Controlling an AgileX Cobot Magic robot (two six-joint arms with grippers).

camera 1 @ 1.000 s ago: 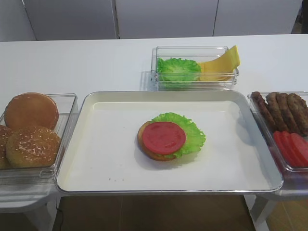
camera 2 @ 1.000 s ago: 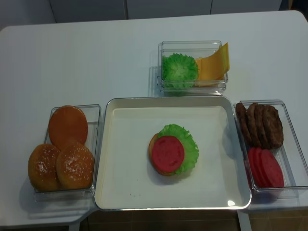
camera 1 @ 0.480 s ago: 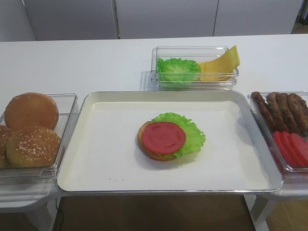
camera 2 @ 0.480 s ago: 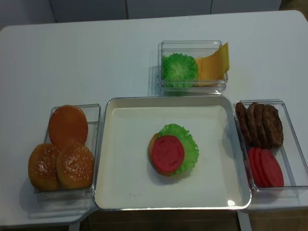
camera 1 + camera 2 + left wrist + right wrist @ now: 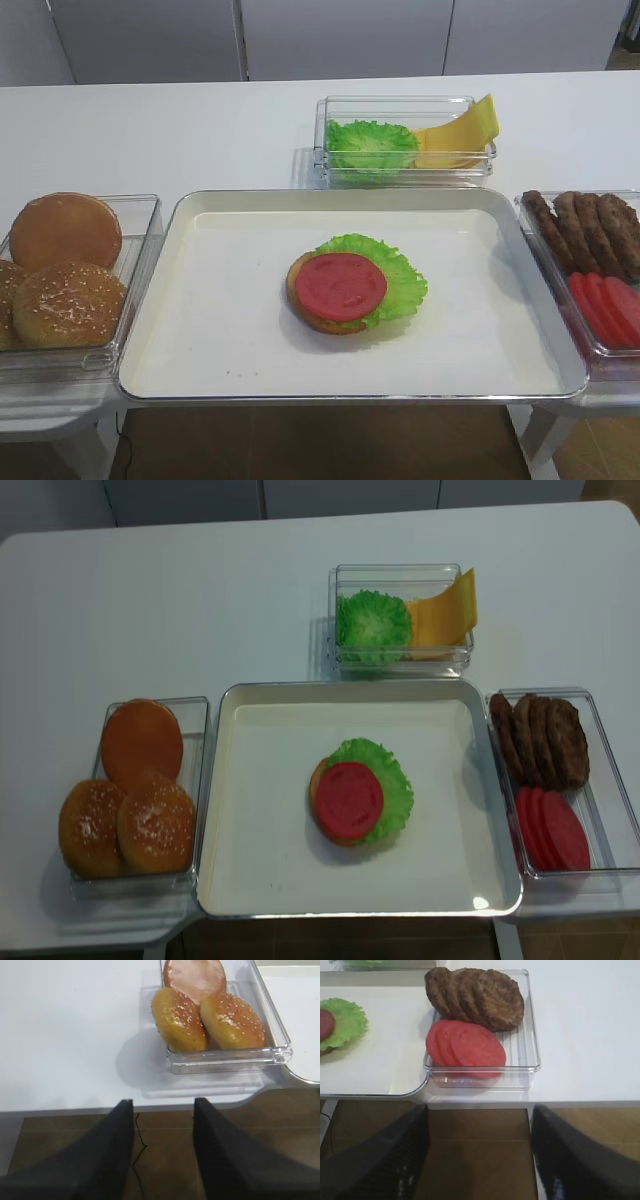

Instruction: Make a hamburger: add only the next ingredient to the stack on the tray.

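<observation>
No change vs. the earlier views: tomato slice [image 5: 340, 286] sits flat on the lettuce-and-bun stack [image 5: 400, 288], mid tray [image 5: 200, 300]. Judged: this step is done, no further add req'd.

Right claw [image 5: 479, 1160]: jaws wide apart, empty, in motion off the table edge near the bin of spare slices [image 5: 466, 1046]. Left claw [image 5: 163, 1155]: jaws apart, empty, below the bun bin [image 5: 227, 1055].

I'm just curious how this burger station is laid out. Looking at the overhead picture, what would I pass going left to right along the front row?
Clear plastic bin of tan buns → large shiny metal tray → tan bun bottom with green lettuce and red tomato slice → clear bin of brown patties and tomato slices.
</observation>
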